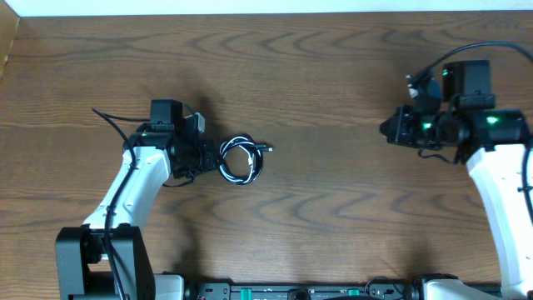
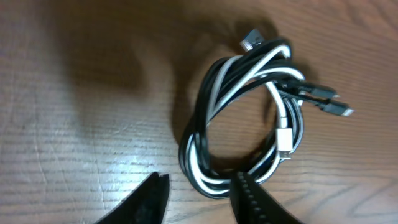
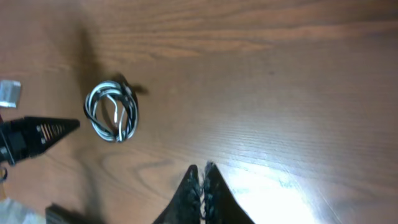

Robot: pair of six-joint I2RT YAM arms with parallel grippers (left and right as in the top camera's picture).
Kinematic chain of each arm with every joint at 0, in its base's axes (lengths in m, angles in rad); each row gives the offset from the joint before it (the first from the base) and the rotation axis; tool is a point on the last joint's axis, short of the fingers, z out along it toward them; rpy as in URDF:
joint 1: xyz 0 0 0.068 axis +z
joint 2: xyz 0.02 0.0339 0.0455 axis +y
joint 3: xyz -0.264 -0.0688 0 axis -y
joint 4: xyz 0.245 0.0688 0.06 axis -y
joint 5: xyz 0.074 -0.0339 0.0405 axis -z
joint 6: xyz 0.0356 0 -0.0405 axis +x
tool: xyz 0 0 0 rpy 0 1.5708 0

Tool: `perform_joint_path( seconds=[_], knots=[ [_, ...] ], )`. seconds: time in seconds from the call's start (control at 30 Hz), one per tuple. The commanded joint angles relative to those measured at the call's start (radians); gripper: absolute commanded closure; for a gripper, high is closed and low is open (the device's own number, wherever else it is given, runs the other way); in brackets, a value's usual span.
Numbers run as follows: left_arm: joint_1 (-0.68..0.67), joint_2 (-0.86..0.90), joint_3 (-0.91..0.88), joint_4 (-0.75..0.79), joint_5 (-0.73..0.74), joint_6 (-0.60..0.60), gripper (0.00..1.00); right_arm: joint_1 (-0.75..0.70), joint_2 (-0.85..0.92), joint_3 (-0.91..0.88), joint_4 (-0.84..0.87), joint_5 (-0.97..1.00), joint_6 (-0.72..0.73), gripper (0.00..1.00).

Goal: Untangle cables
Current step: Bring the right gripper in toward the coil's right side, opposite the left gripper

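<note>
The cables (image 1: 226, 167) lie on the table as one small coil, a black cord (image 2: 202, 109) and a white cord (image 2: 219, 92) wound together. A silver plug (image 2: 252, 39) sticks out at the top and small plug ends (image 2: 339, 111) on the right. My left gripper (image 1: 210, 158) sits just left of the coil. In the left wrist view it (image 2: 199, 183) is open, with the coil's near edge between the tips and one fingertip (image 2: 241, 183) over the loop. My right gripper (image 1: 387, 129) is far to the right, shut (image 3: 202, 171) on nothing, with the coil (image 3: 92, 118) well away.
The wooden table (image 1: 333, 208) spreads between the two arms. The left arm's gripper (image 3: 43, 130) shows at the left edge of the right wrist view. A thick black arm wire (image 1: 112, 118) runs over the left arm.
</note>
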Motion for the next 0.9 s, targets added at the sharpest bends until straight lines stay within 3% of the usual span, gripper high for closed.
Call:
perform_joint_path(
  seconds=[0.0, 0.1, 0.2, 0.23, 0.27, 0.37, 0.4, 0.53, 0.63, 0.87],
  knots=[
    [0.0, 0.005, -0.005, 0.007, -0.019, -0.004, 0.61, 0.042, 0.0, -0.068, 0.072, -0.019, 0.012, 0.98],
    [0.0, 0.005, -0.005, 0.014, -0.02, -0.004, 0.61, 0.074, 0.0, -0.119, 0.149, -0.018, 0.012, 0.83],
    [-0.002, 0.006, -0.005, 0.052, -0.02, -0.006, 0.9, 0.095, 0.0, -0.138, 0.196, -0.019, 0.029, 0.59],
    [-0.003, 0.006, -0.006, 0.059, -0.024, -0.013, 0.92, 0.098, 0.0, -0.138, 0.207, -0.019, 0.051, 0.54],
    [-0.005, 0.006, -0.006, 0.065, -0.026, -0.013, 0.92, 0.101, 0.0, -0.138, 0.22, -0.019, 0.079, 0.55],
    [-0.006, 0.009, -0.011, 0.067, -0.045, -0.016, 0.92, 0.102, 0.0, -0.138, 0.264, -0.018, 0.152, 0.79],
    [-0.006, 0.012, -0.014, 0.068, -0.05, -0.016, 0.92, 0.103, 0.0, -0.139, 0.28, -0.018, 0.159, 0.82],
    [-0.007, 0.035, -0.023, 0.076, -0.049, -0.016, 0.89, 0.121, 0.0, -0.14, 0.322, 0.002, 0.161, 0.8],
    [-0.011, 0.06, -0.023, 0.093, -0.049, -0.017, 0.59, 0.151, 0.0, -0.141, 0.328, 0.025, 0.161, 0.75],
    [-0.047, 0.098, -0.023, 0.148, -0.049, -0.02, 0.55, 0.221, 0.0, -0.141, 0.333, 0.08, 0.161, 0.73]
  ],
)
